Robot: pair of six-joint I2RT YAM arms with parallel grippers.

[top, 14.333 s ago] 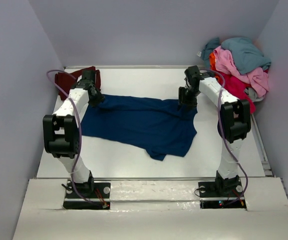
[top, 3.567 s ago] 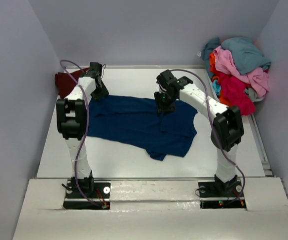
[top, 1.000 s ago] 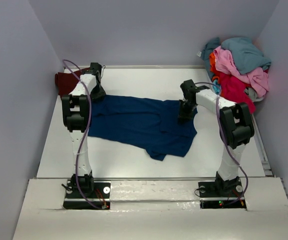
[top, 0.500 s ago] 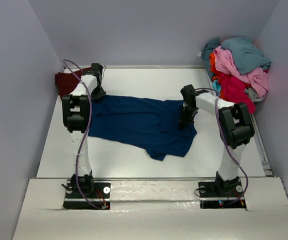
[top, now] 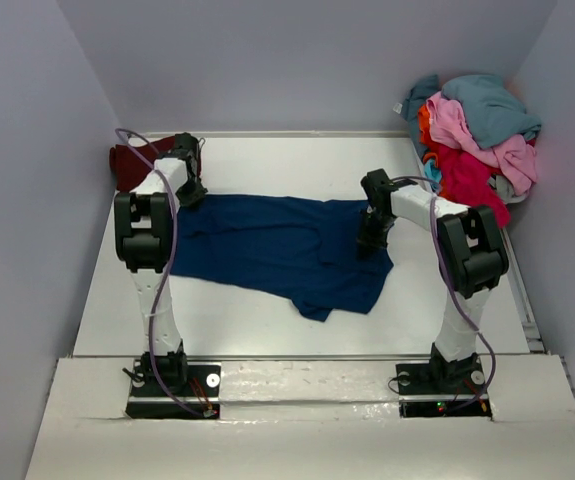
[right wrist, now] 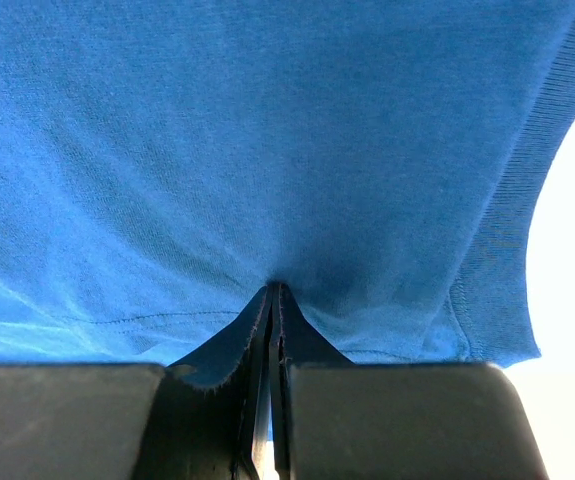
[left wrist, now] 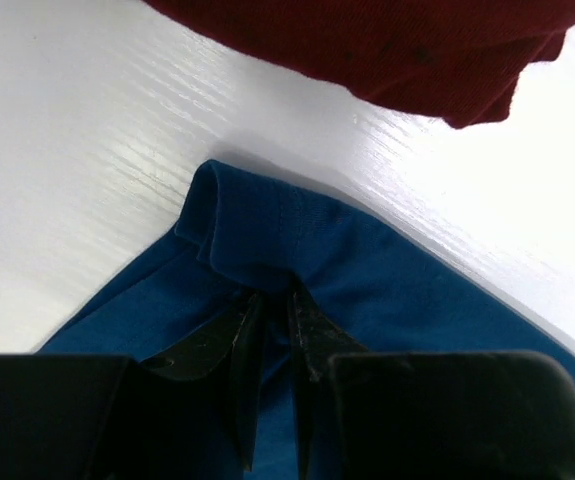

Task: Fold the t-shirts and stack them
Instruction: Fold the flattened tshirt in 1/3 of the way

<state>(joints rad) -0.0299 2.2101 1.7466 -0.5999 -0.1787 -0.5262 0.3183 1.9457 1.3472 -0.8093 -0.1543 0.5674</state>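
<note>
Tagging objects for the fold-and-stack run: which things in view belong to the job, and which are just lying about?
Job:
- navy t-shirt, spread mid-table
- maroon t-shirt, far left corner
- heap of t-shirts, far right: teal, pink, red, orange

Not the job:
- white table, work surface only
- grey walls
Nothing else loose shows.

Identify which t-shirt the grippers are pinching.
The navy blue t-shirt, spread flat mid-table, pinched by the left gripper and right gripper. The maroon t-shirt and colourful pile lie untouched in the far corners.
</note>
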